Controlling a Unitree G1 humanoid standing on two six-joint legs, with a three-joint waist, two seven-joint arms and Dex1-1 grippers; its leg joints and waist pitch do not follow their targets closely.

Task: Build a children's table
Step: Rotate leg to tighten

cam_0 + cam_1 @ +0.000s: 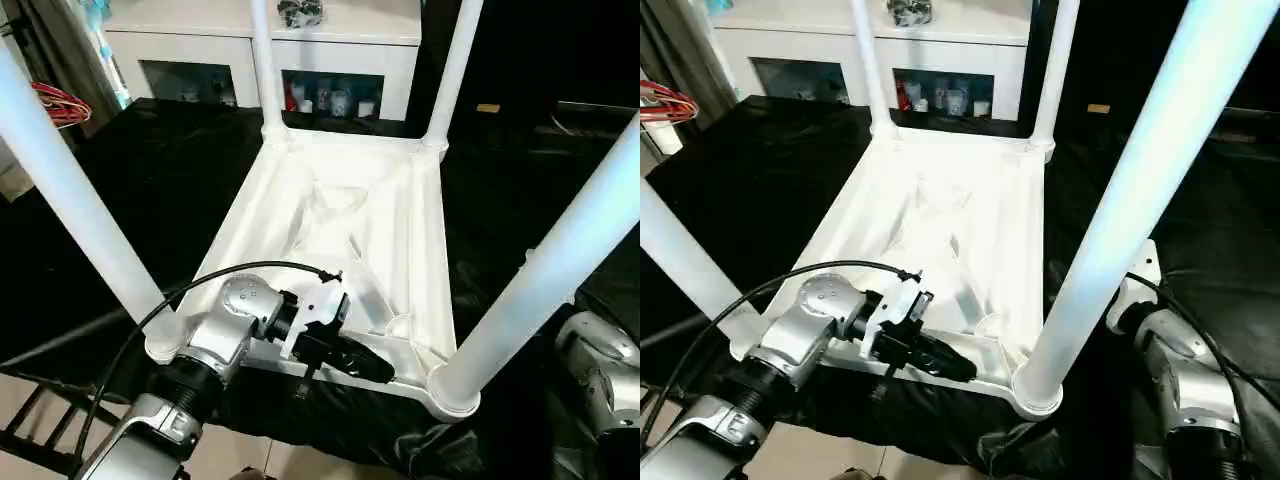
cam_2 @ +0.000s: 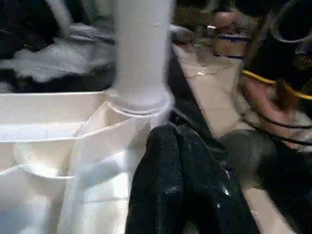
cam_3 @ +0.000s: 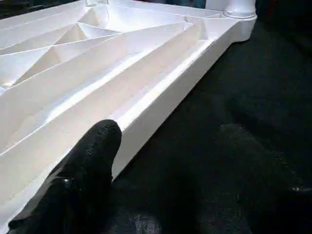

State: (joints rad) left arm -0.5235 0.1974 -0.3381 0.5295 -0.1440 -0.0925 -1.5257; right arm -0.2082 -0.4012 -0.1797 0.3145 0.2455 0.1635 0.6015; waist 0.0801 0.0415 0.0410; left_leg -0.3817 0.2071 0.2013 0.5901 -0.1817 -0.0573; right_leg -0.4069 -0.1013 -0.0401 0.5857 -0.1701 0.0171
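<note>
The white table (image 1: 350, 240) lies upside down on a black sheet (image 1: 170, 180), ribbed underside up, with all four legs (image 1: 1130, 200) standing in its corner sockets. Beyond it stands a white cabinet (image 1: 330, 50) (small items behind its glass). The left gripper (image 1: 355, 362) lies at the table's near rim, by the near right leg; the left wrist view shows its two black fingers (image 2: 161, 195) pressed together, gripping nothing. The right gripper (image 3: 161, 161) sits beside the table's long edge; its wrist view shows the fingers (image 3: 87, 170) partly open over the sheet, empty, one touching the rim.
</note>
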